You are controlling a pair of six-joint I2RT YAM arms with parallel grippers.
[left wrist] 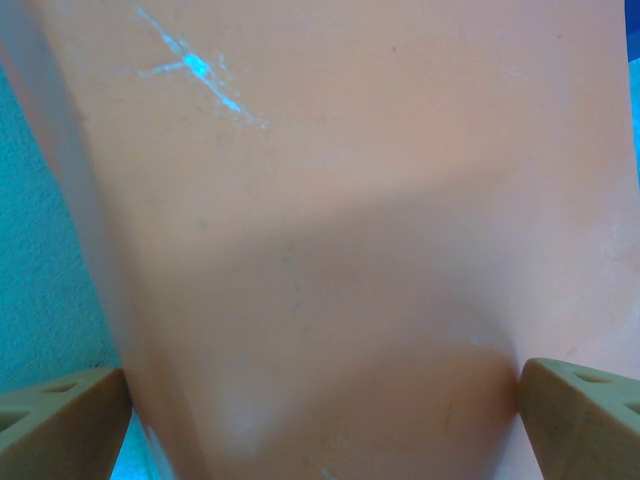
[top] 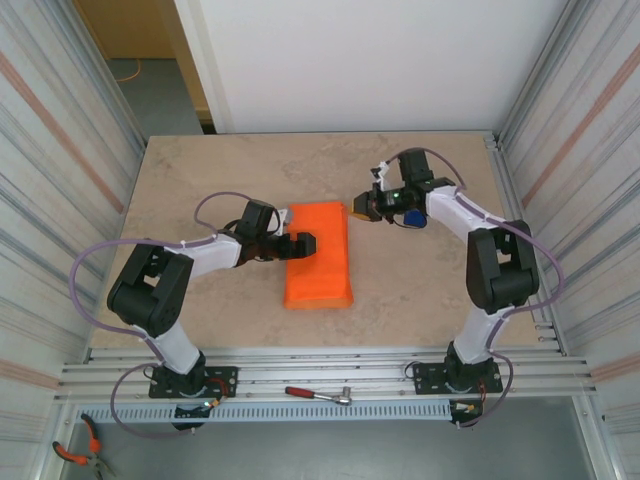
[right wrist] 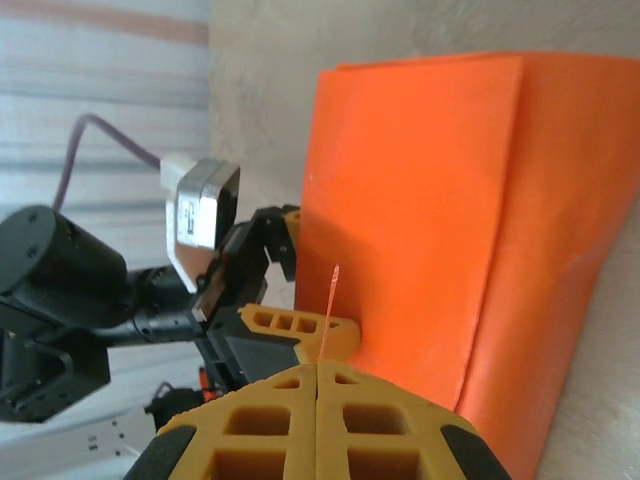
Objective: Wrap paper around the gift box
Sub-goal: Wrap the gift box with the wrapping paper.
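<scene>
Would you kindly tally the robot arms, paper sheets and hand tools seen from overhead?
Robot arms: 2 (left arm, right arm)
Paper sheets: 1 (orange paper)
Hand tools: 2 (red-handled wrench, pliers)
Total: 5

— How does the orange paper lie?
— I see it folded into a long raised bundle mid-table, running near to far, top smooth, side edges creased.
</scene>
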